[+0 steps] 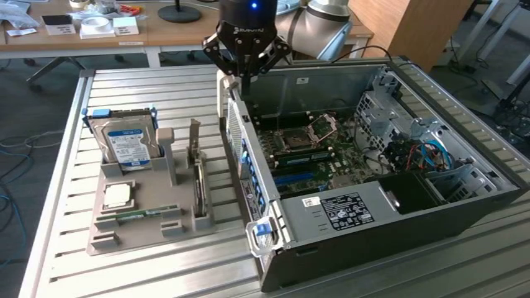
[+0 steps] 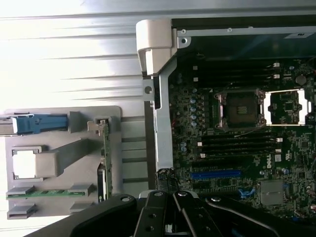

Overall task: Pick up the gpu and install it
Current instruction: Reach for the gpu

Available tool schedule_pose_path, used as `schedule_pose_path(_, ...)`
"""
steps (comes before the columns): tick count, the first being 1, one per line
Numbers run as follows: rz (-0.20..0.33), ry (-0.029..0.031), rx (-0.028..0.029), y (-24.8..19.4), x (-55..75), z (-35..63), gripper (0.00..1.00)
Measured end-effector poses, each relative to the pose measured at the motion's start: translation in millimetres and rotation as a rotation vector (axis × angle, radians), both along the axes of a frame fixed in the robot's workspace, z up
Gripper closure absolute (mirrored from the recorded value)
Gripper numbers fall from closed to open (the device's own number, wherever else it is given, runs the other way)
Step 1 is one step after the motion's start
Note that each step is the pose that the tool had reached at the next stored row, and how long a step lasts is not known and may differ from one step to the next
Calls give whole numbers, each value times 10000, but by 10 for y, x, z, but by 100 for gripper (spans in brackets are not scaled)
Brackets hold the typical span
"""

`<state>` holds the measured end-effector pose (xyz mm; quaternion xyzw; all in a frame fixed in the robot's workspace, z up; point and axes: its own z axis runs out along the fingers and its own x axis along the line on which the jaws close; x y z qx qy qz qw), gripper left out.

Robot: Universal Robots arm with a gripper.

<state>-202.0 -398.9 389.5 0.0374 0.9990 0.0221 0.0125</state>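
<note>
Jaws pinched shut on nothing, the gripper (image 1: pixel 247 74) hangs over the computer case's (image 1: pixel 463 205) rear wall. The gpu (image 1: pixel 198 183) stands on edge in the grey holder (image 1: pixel 136 239) on the worktop (image 1: pixel 149 87). It sits lower than the jaws, towards the exterior view's left. Its long axis runs alongside that wall, and the bracket end looks like the far one.

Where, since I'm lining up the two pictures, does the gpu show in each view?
Exterior view: the gpu stands on edge in the grey holder, on the holder's side nearest the computer case.
Wrist view: the gpu is the green edge-on card on the grey holder, on the side facing the computer case.
Shared landmark: the open CPU socket inside the case.
</note>
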Motion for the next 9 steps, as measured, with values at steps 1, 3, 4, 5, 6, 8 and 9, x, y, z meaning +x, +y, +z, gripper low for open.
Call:
schedule_pose_path(1,0,-1,0,0,-10,-1,89)
schedule_pose_path(3,0,0,0,0,-31,-2,89)
schedule_pose_path(4,0,-1,1,0,-41,-3,89)
schedule_pose_path(5,0,-1,0,0,-51,-3,89)
schedule_pose_path(6,0,-1,0,0,-62,-3,89)
schedule_pose_path(8,0,0,-1,0,-83,-4,89)
schedule_pose_path(9,-1,-1,0,0,-95,-5,89)
